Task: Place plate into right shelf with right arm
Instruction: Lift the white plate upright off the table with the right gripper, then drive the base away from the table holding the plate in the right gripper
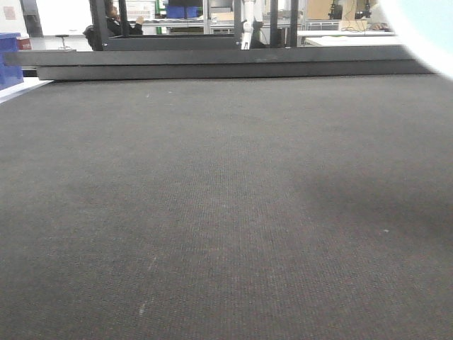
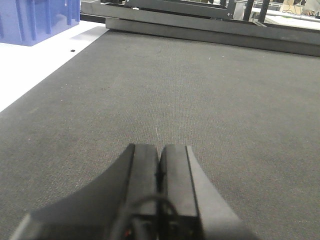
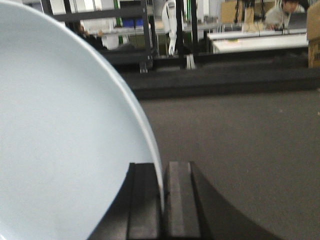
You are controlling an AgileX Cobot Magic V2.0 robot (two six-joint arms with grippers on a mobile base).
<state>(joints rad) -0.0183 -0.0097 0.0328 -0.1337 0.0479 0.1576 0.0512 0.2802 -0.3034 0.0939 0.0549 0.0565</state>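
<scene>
At the far left a blue bin (image 2: 37, 20) is seen beside the dark worktop (image 1: 226, 212). The left gripper (image 2: 160, 155) is clenched on nothing, low over the worktop. Further right, the plate (image 3: 60, 140) is held by its rim, pinched between the jaws of the right gripper (image 3: 163, 175), with the disc spreading up and left of it. Most of the plate is cut off. The right shelf cannot be made out, so its direction cannot be told.
</scene>
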